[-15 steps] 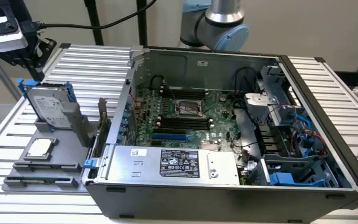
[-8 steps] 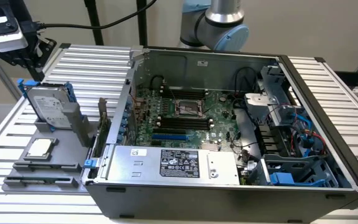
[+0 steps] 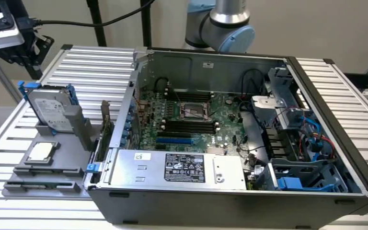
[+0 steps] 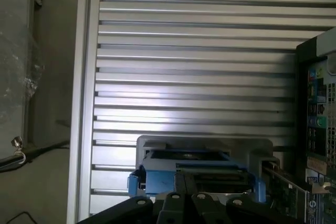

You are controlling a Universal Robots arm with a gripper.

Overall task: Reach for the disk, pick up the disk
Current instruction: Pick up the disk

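The disk (image 3: 48, 109) stands on edge in a grey holder (image 3: 75, 125) on the slatted table, at the exterior view's left of the computer case. It is a silver-grey drive with a white label, framed by a blue carrier. My gripper (image 3: 29, 58) hangs above and behind the disk, apart from it and holding nothing that I can see. In the wrist view the disk's blue-framed top edge (image 4: 194, 174) lies straight below my gripper (image 4: 185, 191), with the grey holder (image 4: 205, 144) around it.
The open computer case (image 3: 325, 143) fills the middle, with a silver power supply box (image 3: 178, 167) at its front. A small square chip (image 3: 41, 151) lies on a grey tray in front of the disk. An expansion card (image 3: 106, 125) stands between holder and case. The table edge (image 4: 84, 98) is close.
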